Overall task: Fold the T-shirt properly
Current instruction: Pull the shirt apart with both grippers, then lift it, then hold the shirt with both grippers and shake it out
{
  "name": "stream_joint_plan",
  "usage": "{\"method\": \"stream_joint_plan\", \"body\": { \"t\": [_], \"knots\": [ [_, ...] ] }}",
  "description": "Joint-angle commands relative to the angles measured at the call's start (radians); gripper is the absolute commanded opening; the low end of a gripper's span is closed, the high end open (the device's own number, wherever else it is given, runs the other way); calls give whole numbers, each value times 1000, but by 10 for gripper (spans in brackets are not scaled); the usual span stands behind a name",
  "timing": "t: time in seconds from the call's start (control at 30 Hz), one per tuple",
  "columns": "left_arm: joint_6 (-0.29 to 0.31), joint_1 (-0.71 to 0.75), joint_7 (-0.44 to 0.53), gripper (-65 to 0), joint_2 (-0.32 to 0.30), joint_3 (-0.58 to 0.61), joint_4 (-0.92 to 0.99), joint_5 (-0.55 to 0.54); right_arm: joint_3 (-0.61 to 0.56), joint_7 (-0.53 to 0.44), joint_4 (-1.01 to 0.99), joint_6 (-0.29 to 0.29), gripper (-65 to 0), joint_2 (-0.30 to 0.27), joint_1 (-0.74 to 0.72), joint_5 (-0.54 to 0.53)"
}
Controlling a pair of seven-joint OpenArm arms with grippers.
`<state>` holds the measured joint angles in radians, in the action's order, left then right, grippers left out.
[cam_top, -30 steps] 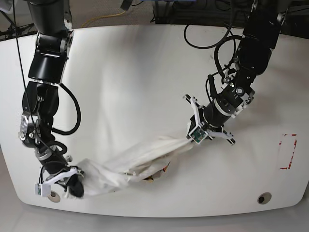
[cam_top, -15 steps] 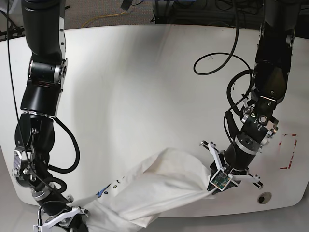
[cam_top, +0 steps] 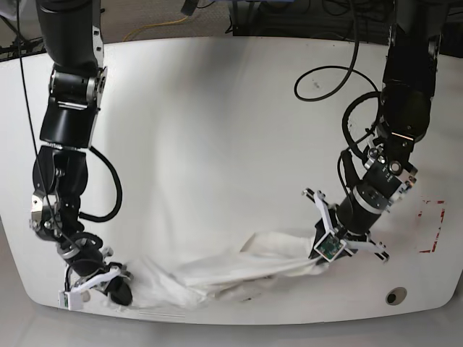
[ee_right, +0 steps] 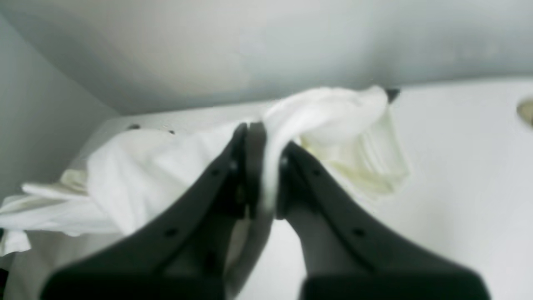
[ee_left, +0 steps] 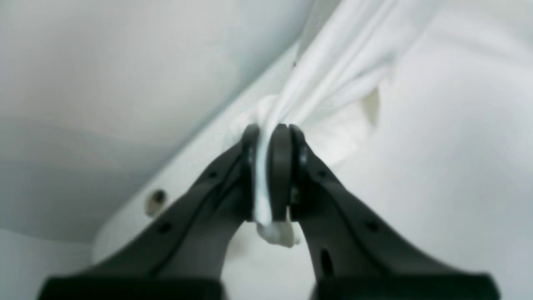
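Along the near edge of the smooth white table, the T-shirt is stretched as a soft, wrinkled white band. One end is pinched by the closed black jaws of the right gripper, the other end by the left gripper, where thin cotton folds are gathered.

The T-shirt is held bunched above the table, along its near edge, stretched between the two grippers. In the base view the right gripper is at the shirt's left end, the left gripper at its right end, farther from the edge.
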<state>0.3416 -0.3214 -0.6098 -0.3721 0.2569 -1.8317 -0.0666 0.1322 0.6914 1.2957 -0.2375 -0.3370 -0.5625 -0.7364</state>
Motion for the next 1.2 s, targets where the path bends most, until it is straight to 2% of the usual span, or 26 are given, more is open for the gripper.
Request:
{"method": "stream_joint_plan", "body": {
  "t": [0.0,0.13,0.3,0.43,0.6,1.0,1.17],
  "knots": [
    [-20,43,4,-650,-9,-12,-15,23,27,-46,46,5,-650,-15,9,1],
    [-20,173,4,-650,-6,-12,-15,23,68,-45,88,5,-650,-12,147,-2],
    [-20,314,8,-650,-6,-12,-13,23,119,-40,161,5,-650,26,305,-2],
    [-20,408,8,-650,-6,-14,-13,21,128,-40,212,5,-650,28,430,-2],
    [-20,494,8,-650,-11,-15,-13,21,152,-40,275,5,-650,74,562,-4],
    [-20,652,8,-650,-6,-172,-16,21,166,-40,316,5,-650,112,743,-2],
    [-20,687,8,-650,-6,-186,-36,21,163,-39,330,5,-640,114,781,-2]
  ]
}}
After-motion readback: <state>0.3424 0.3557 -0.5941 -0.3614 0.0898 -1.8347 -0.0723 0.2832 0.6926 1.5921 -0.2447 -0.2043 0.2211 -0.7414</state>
